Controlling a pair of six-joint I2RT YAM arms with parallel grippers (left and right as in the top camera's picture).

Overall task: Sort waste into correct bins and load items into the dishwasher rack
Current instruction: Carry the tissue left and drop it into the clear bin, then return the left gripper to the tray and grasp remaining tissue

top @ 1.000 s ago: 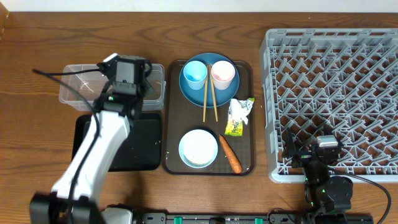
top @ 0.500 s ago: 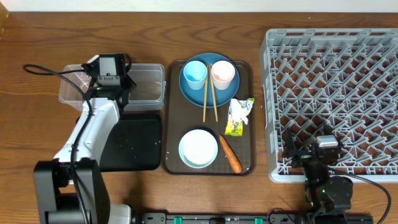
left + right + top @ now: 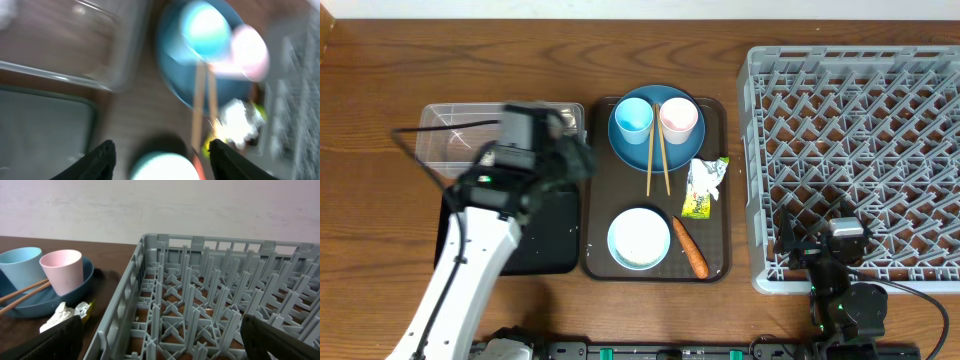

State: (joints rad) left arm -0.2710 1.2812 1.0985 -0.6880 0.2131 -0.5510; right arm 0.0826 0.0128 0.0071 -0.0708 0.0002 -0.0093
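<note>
In the overhead view, the left arm (image 3: 470, 250) is smeared by blur near the table's left edge. The right end of the clear tub (image 3: 450, 140) and part of the black tray (image 3: 555, 245) are hidden by it. The left gripper (image 3: 575, 160) is only a dark smudge there.

On the brown serving tray (image 3: 605, 185) at the table's middle, the blue plate (image 3: 625, 145) carries the light-blue cup (image 3: 633, 117) and pink cup (image 3: 678, 117). The chopsticks (image 3: 657, 155) are laid between the cups. The white bowl (image 3: 639, 237) and carrot (image 3: 690, 247) lie nearer the front edge. The wrapper (image 3: 697, 203) and tissue (image 3: 701, 174) are hard to separate. The dishwasher rack (image 3: 860, 150) is cut off at the table's right edge.

In the left wrist view, everything is blurred. The fingers (image 3: 102, 160) are seen apart with nothing gripped, and the bowl below is cut off.

In the right wrist view, the right gripper (image 3: 160, 335) is spread wide and empty over the rack. The light-blue cup is cropped at the left, and the tissue is partly hidden behind a finger.
</note>
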